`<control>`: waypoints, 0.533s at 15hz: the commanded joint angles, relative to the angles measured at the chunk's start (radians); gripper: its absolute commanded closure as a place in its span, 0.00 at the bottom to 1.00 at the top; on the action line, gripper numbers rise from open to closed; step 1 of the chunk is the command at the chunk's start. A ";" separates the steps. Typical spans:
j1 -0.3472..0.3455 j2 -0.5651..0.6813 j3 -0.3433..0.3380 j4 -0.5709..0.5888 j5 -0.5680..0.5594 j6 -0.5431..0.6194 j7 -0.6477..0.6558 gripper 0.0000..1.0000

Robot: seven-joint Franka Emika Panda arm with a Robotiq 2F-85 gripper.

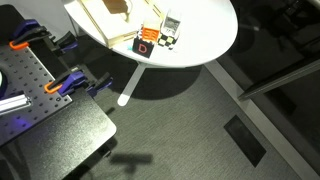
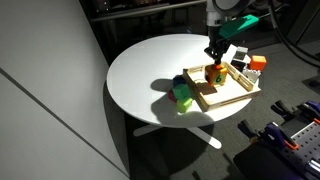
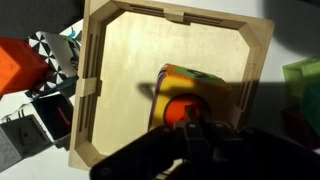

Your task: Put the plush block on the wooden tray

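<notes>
The plush block (image 3: 192, 92), orange with a yellowish patch, is over the right-hand part of the wooden tray (image 3: 130, 60) in the wrist view. My gripper (image 3: 195, 128) is shut on it from above, and its dark fingers cover the block's near side. In an exterior view the gripper (image 2: 216, 56) stands upright over the plush block (image 2: 214, 73), low on the wooden tray (image 2: 232, 97). I cannot tell whether the block touches the tray floor. In an exterior view only a corner of the tray (image 1: 92, 16) shows at the top edge.
A red-orange cube sits beside the tray, also in the wrist view (image 3: 20, 65) and an exterior view (image 2: 257, 63). A green object (image 2: 182, 94) lies at the tray's other side. Small black-and-white items (image 1: 170, 30) lie near the cube. The round white table (image 2: 150, 70) holds everything.
</notes>
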 commanded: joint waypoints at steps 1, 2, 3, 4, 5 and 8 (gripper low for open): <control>-0.019 -0.091 -0.001 -0.096 -0.001 0.050 0.038 0.61; -0.023 -0.105 0.000 -0.108 0.003 0.056 0.037 0.52; -0.027 -0.119 0.002 -0.119 0.006 0.059 0.033 0.45; -0.031 -0.134 0.007 -0.127 0.018 0.058 0.016 0.36; -0.033 -0.148 0.009 -0.133 0.024 0.055 0.008 0.30; -0.034 -0.184 0.019 -0.136 0.045 0.040 -0.014 0.06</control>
